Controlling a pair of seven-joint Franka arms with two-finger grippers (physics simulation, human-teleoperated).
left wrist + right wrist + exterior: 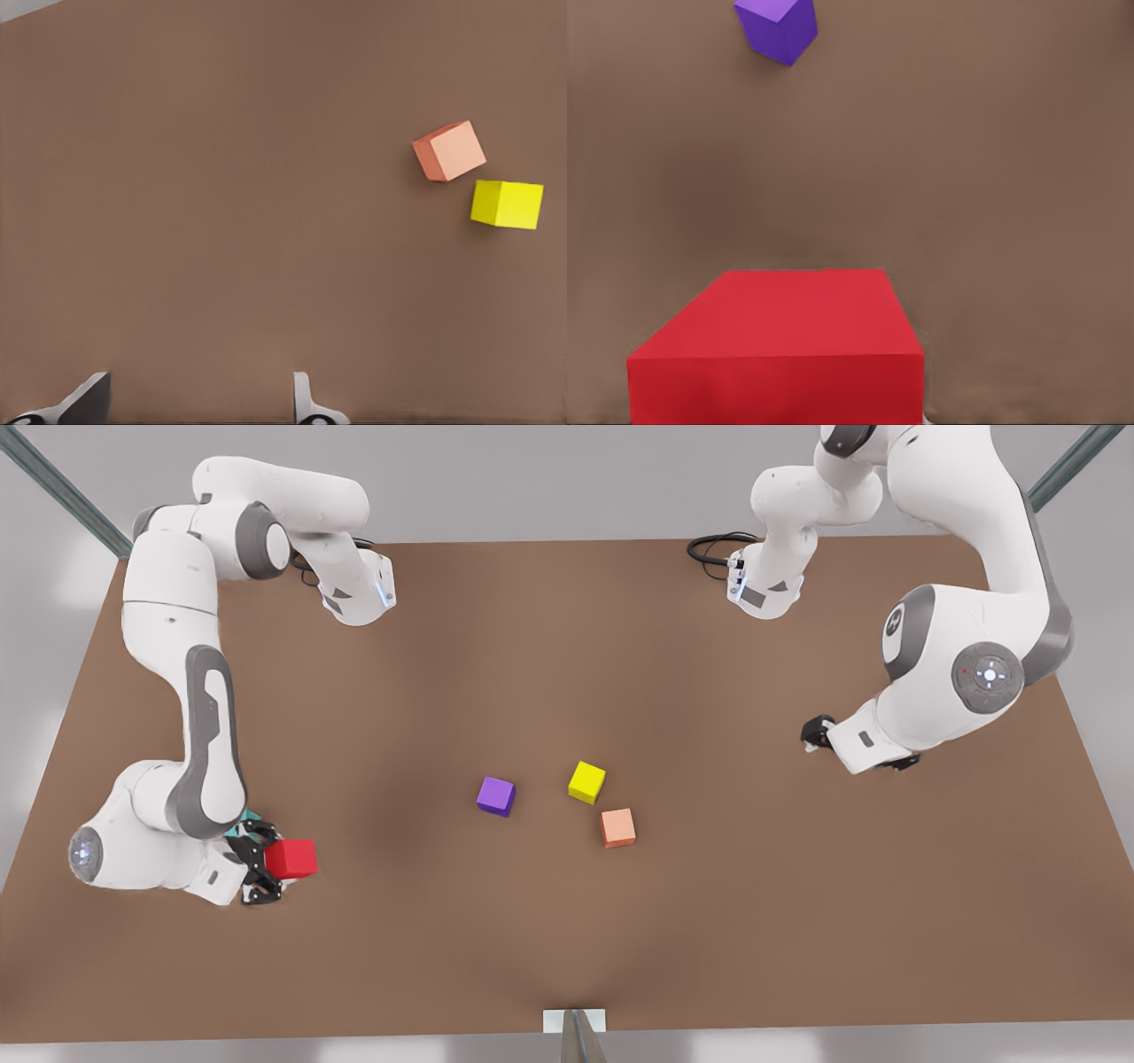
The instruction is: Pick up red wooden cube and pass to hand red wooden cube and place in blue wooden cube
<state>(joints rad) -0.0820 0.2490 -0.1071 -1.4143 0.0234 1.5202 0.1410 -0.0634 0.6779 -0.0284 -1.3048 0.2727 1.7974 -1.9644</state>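
Observation:
The red wooden cube (pixel 291 858) sits between the black fingers of my right gripper (pixel 266 861) at the front view's left, and the gripper is shut on it. The same red cube (pixel 780 350) looms close in the right wrist view. A sliver of the teal blue wooden cube (pixel 236 829) peeks out just behind that gripper, mostly hidden by the arm. The other hand, my left gripper (pixel 811 735), waits at the front view's right with nothing in it. Its white-tipped fingers (pixel 306 403) stand wide apart, so this gripper (pixel 199 407) is open above bare table.
A purple cube (pixel 496 795), a yellow cube (pixel 586 781) and a pale salmon-orange cube (pixel 617 827) lie near the middle of the brown table (pixel 567 939). A black cable (pixel 713 549) coils at the far edge by one arm base.

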